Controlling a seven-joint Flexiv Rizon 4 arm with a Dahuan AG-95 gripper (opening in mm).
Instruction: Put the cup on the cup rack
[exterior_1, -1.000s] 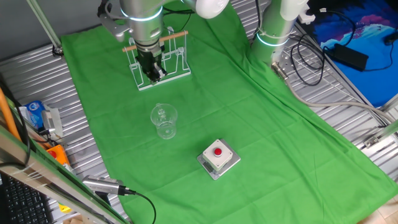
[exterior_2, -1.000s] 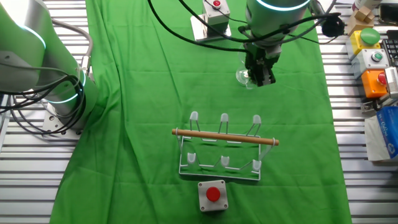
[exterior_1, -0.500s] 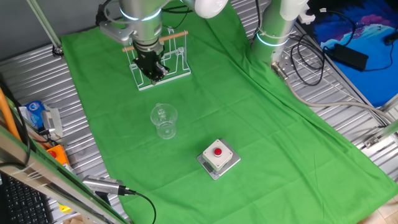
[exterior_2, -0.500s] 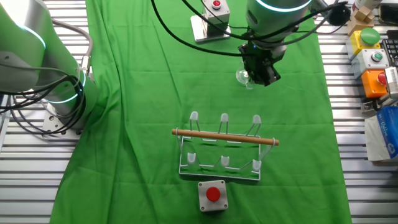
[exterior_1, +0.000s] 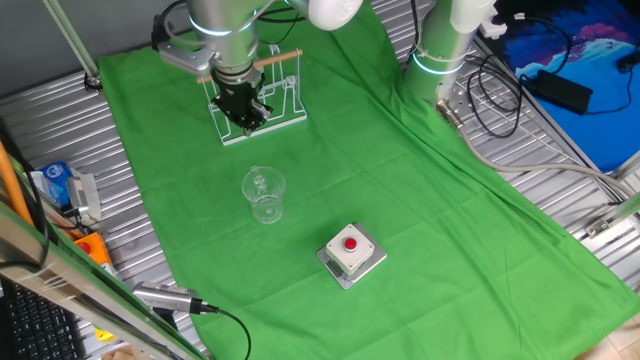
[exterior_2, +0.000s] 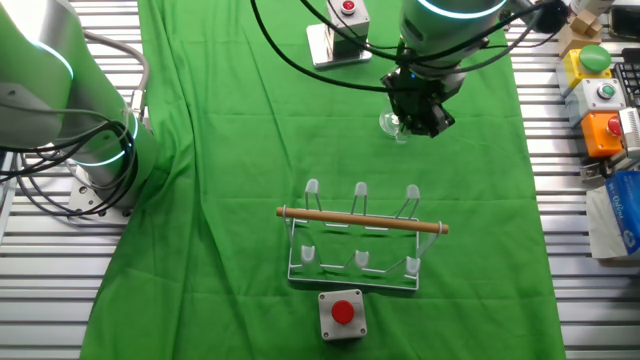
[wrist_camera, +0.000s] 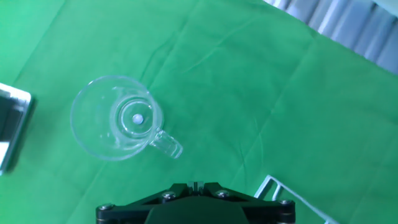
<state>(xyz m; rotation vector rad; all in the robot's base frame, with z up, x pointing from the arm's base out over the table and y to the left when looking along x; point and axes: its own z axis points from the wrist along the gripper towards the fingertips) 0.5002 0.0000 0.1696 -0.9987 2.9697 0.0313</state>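
Green cloth (exterior_1: 430, 190) covers the table. In one fixed view, from the left: the gripper (exterior_1: 243, 118) hangs over the cup rack (exterior_1: 290, 100); then the cup (exterior_1: 264, 194) stands upright on the cloth, nearer the camera and well apart from the fingers; then, to its right and nearer still, a grey box with a red button (exterior_1: 350, 254).

Hand view, left to right: the edge of a grey box at the frame's left border, the cup (wrist_camera: 118, 118) seen from straight above with its small handle pointing toward lower right, then a white corner of the cup rack (wrist_camera: 280, 190) at the bottom. The cup lies ahead and to the left of the gripper body; the closed fingertips show at the bottom centre.

The other fixed view: the arm comes in from the top, wrist pointing straight down, gripper (exterior_2: 420, 115) partly hiding the cup (exterior_2: 392, 124). The rack (exterior_2: 360, 240) sits nearer the camera.

Finger state: pressed together. Nothing is held.
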